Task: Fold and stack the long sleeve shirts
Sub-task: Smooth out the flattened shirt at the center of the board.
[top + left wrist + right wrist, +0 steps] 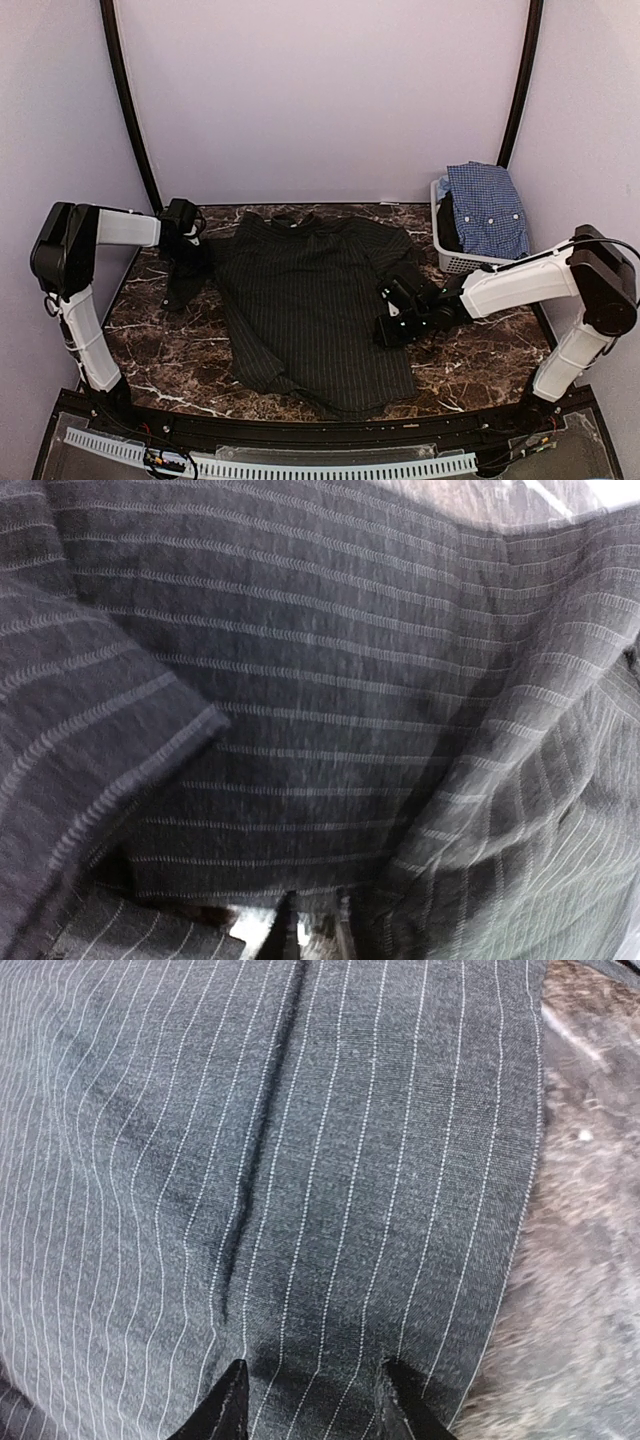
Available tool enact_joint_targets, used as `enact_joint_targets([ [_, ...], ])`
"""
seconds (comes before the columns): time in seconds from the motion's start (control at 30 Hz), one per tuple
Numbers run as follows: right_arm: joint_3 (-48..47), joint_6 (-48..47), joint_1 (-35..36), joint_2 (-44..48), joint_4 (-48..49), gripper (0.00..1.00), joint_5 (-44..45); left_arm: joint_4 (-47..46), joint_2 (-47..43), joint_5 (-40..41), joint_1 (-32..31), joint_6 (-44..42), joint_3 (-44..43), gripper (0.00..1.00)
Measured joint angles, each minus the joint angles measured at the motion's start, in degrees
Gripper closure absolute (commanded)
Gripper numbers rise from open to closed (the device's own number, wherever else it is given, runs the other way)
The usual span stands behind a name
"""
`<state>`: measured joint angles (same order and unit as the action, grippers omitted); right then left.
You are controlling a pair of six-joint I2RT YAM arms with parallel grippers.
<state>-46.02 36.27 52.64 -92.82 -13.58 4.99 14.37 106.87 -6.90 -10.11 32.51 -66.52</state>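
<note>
The black pinstriped shirt (pixel 305 300) lies spread flat on the marble table, collar at the back. Its left sleeve (pixel 185 275) is bunched under my left gripper (pixel 188 238), whose fingers stand close together on the cloth (pixel 300 730) in the left wrist view. My right gripper (pixel 392 315) is partly open and low over the shirt's right edge; its fingertips (pixel 232 1405) straddle flat pinstriped cloth (pixel 300 1160). The blue-and-white check shirt (pixel 487 208) lies heaped in the white basket (pixel 452 258) at the back right.
Dark clothing (pixel 450 222) sits in the basket beside the check shirt. Bare marble (pixel 480 350) shows right of the black shirt and marble (pixel 160 350) shows to its left. A black rail (pixel 300 432) runs along the table's near edge.
</note>
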Motion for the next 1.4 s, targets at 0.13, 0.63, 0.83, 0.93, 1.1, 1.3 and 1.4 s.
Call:
enact_joint_targets([
  [0.13, -0.55, -0.87, -0.22, 0.0, -1.44, 0.59, 0.04, 2.64, -0.15, 0.22, -0.74, -1.51, -0.2, 0.63],
  [0.63, -9.03, -3.02, 6.75, 0.15, -12.41, 0.46, 4.24, 14.14, -19.93, 12.7, -24.96, 1.81, 5.99, 0.47],
  [0.83, -9.05, -4.2, 8.24, 0.31, -12.07, 0.45, 3.89, 19.43, -23.61, 15.58, -28.59, 7.3, 10.23, 0.46],
  [0.93, -8.59, -4.74, 9.01, 0.92, -11.41, 0.45, 3.39, 21.92, -24.04, 17.27, -32.96, 9.99, 8.85, 0.44],
  [1.1, -7.13, -5.53, 10.16, 3.21, -9.77, 0.44, 2.38, 25.62, -21.03, 18.88, -45.77, 15.76, 3.56, 0.41],
  [1.3, -4.59, -5.49, 12.28, 5.55, -7.56, 0.43, 1.57, 30.64, -12.35, 21.22, -56.3, 21.33, -3.58, 0.38],
  [1.4, -3.06, -4.87, 13.97, 6.16, -6.54, 0.42, 1.36, 32.13, -8.46, 22.16, -59.04, 22.91, -5.9, 0.37],
])
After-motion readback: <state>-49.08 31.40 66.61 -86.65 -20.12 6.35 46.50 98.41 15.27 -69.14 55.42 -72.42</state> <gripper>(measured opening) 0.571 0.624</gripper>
